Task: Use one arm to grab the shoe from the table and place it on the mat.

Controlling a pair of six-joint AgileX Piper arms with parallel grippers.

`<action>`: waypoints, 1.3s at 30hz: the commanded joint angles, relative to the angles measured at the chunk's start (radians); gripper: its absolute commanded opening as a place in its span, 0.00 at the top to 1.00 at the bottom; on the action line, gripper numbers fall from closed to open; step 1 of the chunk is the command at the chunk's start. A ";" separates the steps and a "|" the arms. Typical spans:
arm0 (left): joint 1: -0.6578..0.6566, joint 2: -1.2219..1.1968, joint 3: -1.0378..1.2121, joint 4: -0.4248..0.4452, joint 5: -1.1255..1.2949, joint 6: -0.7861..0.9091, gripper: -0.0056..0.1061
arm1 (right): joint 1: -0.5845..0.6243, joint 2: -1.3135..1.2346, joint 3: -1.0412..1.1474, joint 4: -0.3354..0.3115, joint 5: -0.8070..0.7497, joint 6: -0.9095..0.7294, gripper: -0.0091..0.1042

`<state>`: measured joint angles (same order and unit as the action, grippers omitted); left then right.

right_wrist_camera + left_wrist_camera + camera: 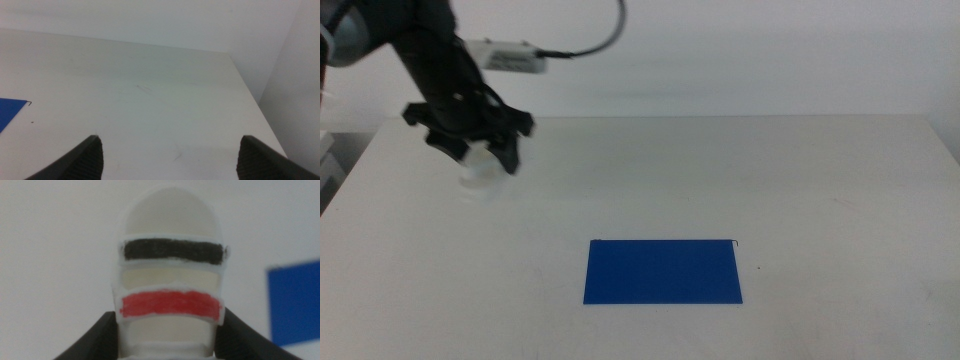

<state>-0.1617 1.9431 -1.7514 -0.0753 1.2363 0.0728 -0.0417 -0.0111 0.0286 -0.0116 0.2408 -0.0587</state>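
Observation:
The left arm [435, 60] reaches over the table's [800, 170] far left part. My left gripper [476, 152] is shut on the small white shoe [478, 172], which looks blurred just below the jaws, well above the tabletop. In the left wrist view the shoe [170, 255] fills the gap between the two dark jaws of the gripper [169, 330], with its black and red straps showing. The dark blue mat [663, 271] lies flat at front centre, well to the right of the shoe; its edge shows in the left wrist view [295, 300]. My right gripper [170, 155] is open, empty and out of the middle view.
A white camera box with a cable [510, 57] sits on the left arm. The table's right edge [250, 90] and a corner of the mat [7, 112] show in the right wrist view.

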 commanded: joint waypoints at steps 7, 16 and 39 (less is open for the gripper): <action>-0.246 -0.127 0.101 0.018 0.019 -0.213 0.96 | -0.002 0.003 0.005 -0.008 -0.073 -0.010 0.23; -0.478 -0.090 0.102 0.046 -0.119 -0.294 0.96 | -0.002 0.003 0.005 -0.008 -0.073 -0.010 0.23; -0.540 -0.063 0.102 0.059 -0.182 -0.261 0.96 | -0.002 0.003 0.005 -0.008 -0.073 -0.010 0.23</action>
<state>-0.6982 1.9377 -1.6255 -0.0154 1.0782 -0.1615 -0.0417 -0.0111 0.0286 -0.0116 0.2408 -0.0587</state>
